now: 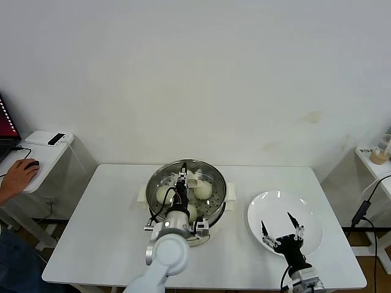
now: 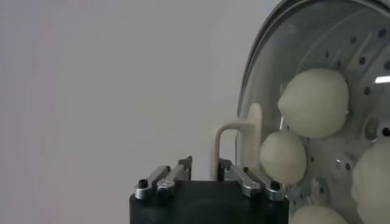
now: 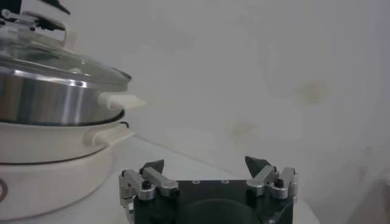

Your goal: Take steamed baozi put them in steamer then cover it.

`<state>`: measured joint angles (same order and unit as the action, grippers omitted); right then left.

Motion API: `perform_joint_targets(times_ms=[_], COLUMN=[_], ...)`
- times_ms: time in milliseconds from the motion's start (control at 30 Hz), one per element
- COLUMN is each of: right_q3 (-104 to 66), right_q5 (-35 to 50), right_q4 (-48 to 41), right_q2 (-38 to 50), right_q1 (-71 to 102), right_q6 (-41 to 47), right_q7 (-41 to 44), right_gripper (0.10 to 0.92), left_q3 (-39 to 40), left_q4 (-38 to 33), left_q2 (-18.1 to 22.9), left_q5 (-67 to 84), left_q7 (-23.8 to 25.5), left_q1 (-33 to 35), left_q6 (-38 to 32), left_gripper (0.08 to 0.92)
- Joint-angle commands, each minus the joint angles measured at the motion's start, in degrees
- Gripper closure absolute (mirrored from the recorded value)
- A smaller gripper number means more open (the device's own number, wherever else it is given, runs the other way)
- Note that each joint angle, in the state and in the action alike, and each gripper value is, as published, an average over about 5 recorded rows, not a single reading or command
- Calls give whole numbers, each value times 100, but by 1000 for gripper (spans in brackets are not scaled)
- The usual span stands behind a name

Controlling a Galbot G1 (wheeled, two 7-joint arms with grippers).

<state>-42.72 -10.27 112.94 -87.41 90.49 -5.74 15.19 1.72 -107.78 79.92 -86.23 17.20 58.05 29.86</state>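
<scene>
The cover (image 1: 186, 186) sits on the steamer (image 1: 215, 207), its glass dome closing the steel pot, and its oblong cream handle (image 2: 234, 146) stands up at the centre. Through the glass I can see the steamed baozi (image 2: 314, 102) lying on the perforated tray; in my left wrist view four pale buns show, one large near the rim, one beside the handle, two cut off at the edge. The steamer stands at the middle of the white table (image 1: 104, 232).

My left gripper (image 1: 181, 182) is held level over the cover's centre. Its two fingers (image 2: 244, 178) flank the handle, one on each side, and they are parted: a visible gap shows on at least one side of the handle, so I am not pinching it. Whether the nearer finger touches the handle I cannot tell.

At about three o'clock from the steamer lies the white plate (image 1: 308, 210). My right gripper (image 1: 281, 231) hovers over the plate's near part, its black-tipped fingers spread wide with nothing between them.

At nine o'clock, on a side desk (image 1: 43, 155) beyond the table, a person's hand (image 1: 18, 177) rests on a mouse.
</scene>
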Motion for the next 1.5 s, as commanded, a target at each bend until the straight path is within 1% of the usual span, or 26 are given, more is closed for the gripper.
perform_joint_targets(times_ms=[33, 200, 300, 367, 467, 533, 567, 667, 733, 800, 900, 1033, 1167, 1267, 1367, 1500], right_q3=[-10, -12, -8, -7, -12, -23, -32, -63, -98, -141, -129, -30, 66, 129, 138, 168], right_q5=[-19, -27, -20, -4, 47, 128, 199, 413, 507, 596, 658, 709, 933, 1235, 1383, 1311], right_q4=[20, 29, 38, 41, 27, 11, 0, -32, -53, -85, -133, -146, -70, 74, 191, 243], right_q2=[-9, -1, 16, 34, 83, 137, 178, 302, 389, 477, 502, 465, 559, 668, 706, 690], right_q1=[26, 80, 106, 121, 151, 180, 197, 251, 295, 344, 353, 356, 501, 637, 713, 801], right_q6=[-4, -22, -33, -40, -58, -72, -82, -110, -128, -149, -161, -115, -47, 28, 81, 77], right_q7=[-4, -10, -17, -23, -33, -41, -47, -76, -92, -102, -109, -103, -95, -100, -128, -137], right_gripper=[203, 203, 203, 203, 203, 203, 203, 203, 203, 203, 203, 203, 203, 203, 203, 203], left_q3=[39, 0, -61, -209, -588, -927, -1165, -1992, -2558, -3039, -3460, -3691, -3858, -3833, -3787, -3724], left_q4=[-699, -1273, -1659, -1947, -2346, -2491, -2502, -2324, -2153, -2004, -1863, -1789, -1622, -1471, -1385, -1302], left_q2=[-200, -459, -658, -766, -856, -856, -819, -663, -555, -426, -309, -235, -245, -296, -273, -217], left_q5=[32, 229, 518, 684, 1160, 1910, 2464, 4587, 6245, 7675, 8925, 9730, 9843, 9759, 9681, 9653], left_q7=[-27, -154, -407, -628, -1050, -1539, -1877, -2777, -3120, -3313, -3341, -3114, -2816, -2684, -2635, -2619], left_q1=[454, 917, 1204, 1480, 2099, 2601, 2859, 3408, 3599, 3700, 3869, 4228, 4577, 4744, 4770, 4719], left_q6=[-105, -228, -340, -460, -755, -1123, -1412, -2427, -3025, -3356, -3403, -3256, -3345, -3390, -3424, -3455], left_gripper=[462, 315, 233, 197, 180, 178, 177, 177, 177, 177, 177, 177, 177, 177, 177, 177])
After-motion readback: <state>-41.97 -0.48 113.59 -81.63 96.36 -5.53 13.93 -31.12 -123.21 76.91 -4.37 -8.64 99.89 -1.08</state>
